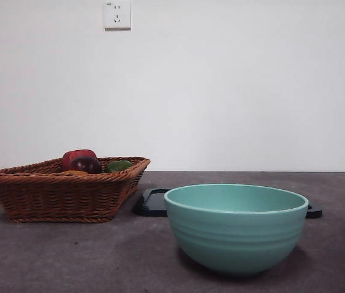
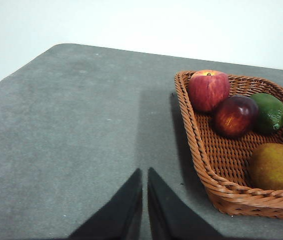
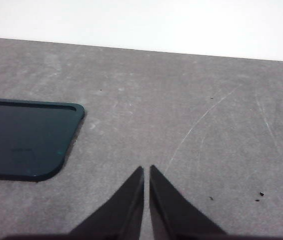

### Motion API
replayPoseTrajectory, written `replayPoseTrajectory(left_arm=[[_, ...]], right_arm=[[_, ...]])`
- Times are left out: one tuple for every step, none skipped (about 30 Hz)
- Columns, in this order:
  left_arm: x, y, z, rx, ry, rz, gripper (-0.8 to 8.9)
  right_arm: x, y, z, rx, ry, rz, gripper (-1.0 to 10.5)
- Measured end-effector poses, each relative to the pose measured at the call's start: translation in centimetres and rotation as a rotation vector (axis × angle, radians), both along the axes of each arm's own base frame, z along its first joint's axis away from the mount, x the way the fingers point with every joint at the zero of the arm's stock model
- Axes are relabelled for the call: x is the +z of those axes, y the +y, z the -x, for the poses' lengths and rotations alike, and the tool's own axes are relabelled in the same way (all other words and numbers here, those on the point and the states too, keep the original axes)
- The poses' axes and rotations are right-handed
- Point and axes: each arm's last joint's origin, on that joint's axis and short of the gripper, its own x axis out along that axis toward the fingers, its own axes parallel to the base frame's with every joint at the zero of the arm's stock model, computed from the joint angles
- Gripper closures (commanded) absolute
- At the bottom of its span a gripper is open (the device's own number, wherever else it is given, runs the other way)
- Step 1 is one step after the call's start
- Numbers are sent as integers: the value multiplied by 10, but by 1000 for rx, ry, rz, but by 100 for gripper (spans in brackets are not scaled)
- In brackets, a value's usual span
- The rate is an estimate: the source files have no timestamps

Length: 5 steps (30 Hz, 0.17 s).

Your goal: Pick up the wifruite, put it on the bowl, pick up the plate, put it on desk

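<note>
Wifruite (image 2: 275, 167): oval, brownish-orange, lying inside the wicker basket (image 1: 63, 196), left of the bowl (image 1: 236, 227).
Bowl: teal, ribbed, on the table (image 1: 69, 256).
Plate (image 3: 24, 137): dark, flat, behind bowl.
Left hand (image 2: 144, 175): pressed together.
Right hand (image 3: 146, 172): pressed together.

A wicker basket (image 1: 63, 195) sits near the tabletop's left edge, holding a red apple (image 2: 209, 90), a dark plum (image 2: 234, 116) and a green fruit (image 2: 269, 113). A wall socket (image 1: 117, 14) is mounted above.
</note>
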Motion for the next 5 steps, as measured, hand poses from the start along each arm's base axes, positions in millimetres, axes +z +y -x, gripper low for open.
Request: replayPoseTrajectory(left_arm=[[0, 0, 0, 0, 0, 0, 798], [0, 0, 0, 0, 0, 0, 798], [0, 0, 0, 0, 0, 0, 798], [0, 0, 0, 0, 0, 0, 798], [0, 0, 0, 0, 0, 0, 798]], right_arm=[[0, 0, 0, 0, 0, 0, 933], [0, 0, 0, 0, 0, 0, 933], [0, 0, 0, 0, 0, 0, 933], [0, 0, 0, 0, 0, 0, 933], [0, 0, 0, 0, 0, 0, 933]])
